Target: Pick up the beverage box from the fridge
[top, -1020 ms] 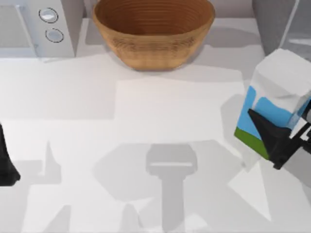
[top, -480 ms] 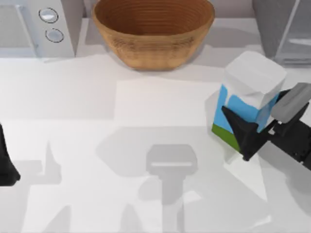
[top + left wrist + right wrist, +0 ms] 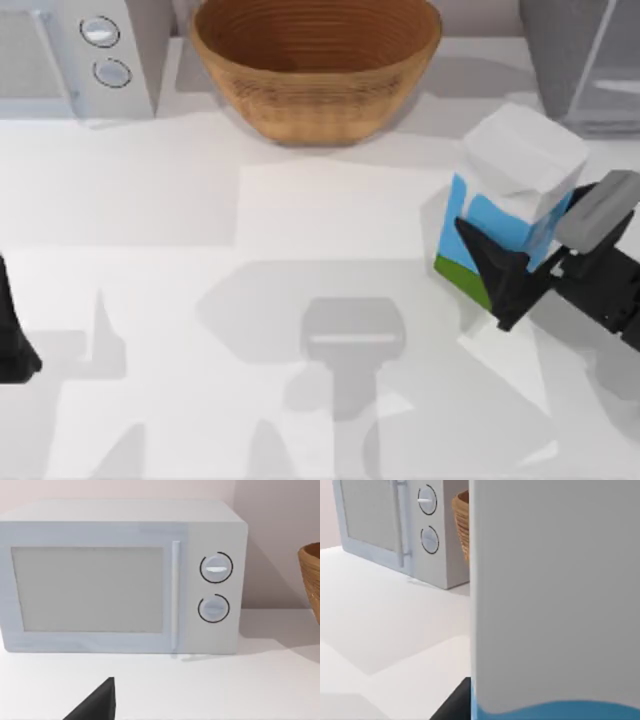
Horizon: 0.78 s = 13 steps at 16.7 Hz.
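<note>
The beverage box (image 3: 512, 190), with a white sloped top, sky-blue sides and a green base band, is held tilted over the right part of the table. My right gripper (image 3: 530, 255) is shut on it, and one black finger (image 3: 492, 270) lies across its blue side. The box's pale side (image 3: 555, 595) looms close in the right wrist view. The fridge (image 3: 575, 60), dark grey with a pale glassy panel, stands at the far right corner behind the box. My left gripper (image 3: 12, 345) is parked at the left edge of the table.
A brown ribbed bowl (image 3: 315, 65) stands at the far middle, to the left of the box. A light microwave (image 3: 75, 55) with two round knobs fills the far left corner and faces the left wrist camera (image 3: 120, 575). The white tabletop (image 3: 250, 300) lies bare in the middle.
My right gripper has carried the beverage box to the left, away from the right edge. In the last half second it has barely shifted. The left arm has stayed still.
</note>
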Each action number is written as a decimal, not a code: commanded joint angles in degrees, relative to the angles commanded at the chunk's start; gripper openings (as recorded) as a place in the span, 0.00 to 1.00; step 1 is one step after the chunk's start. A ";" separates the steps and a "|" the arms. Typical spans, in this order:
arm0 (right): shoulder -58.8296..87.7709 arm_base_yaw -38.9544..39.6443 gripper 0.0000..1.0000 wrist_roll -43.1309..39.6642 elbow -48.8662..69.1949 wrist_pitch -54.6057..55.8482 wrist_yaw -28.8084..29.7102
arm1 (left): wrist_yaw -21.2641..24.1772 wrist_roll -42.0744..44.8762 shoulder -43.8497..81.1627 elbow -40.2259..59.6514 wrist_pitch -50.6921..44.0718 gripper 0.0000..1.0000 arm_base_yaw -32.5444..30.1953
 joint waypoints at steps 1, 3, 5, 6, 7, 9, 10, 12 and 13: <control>0.00 0.00 0.38 0.00 0.00 0.00 0.00 | 0.00 0.00 0.00 0.00 0.00 1.00 0.00; 0.00 0.00 0.53 0.00 0.00 0.00 0.00 | 0.00 0.00 0.00 0.00 0.00 1.00 0.00; 0.00 0.00 0.68 0.00 0.00 0.00 0.00 | 0.00 0.00 0.00 0.00 0.00 1.00 0.00; 0.00 0.00 0.75 0.00 0.00 0.00 0.00 | 0.00 0.00 0.00 0.00 0.00 1.00 0.00; 0.00 0.00 0.83 0.00 0.00 0.00 0.00 | 0.00 0.00 0.00 0.00 0.00 1.00 0.00; 0.00 0.00 0.98 0.00 0.00 0.00 0.00 | 0.00 0.00 0.00 0.00 0.00 1.00 0.00; 0.00 0.00 1.00 0.00 0.00 0.00 0.00 | 0.00 0.00 0.00 0.00 0.00 1.00 0.00; 0.00 0.00 1.00 0.00 0.00 0.00 0.00 | 0.00 0.00 0.00 0.00 0.00 1.00 0.00; 0.00 0.00 1.00 0.00 0.00 0.00 0.00 | 0.00 0.00 0.00 0.00 0.00 1.00 0.00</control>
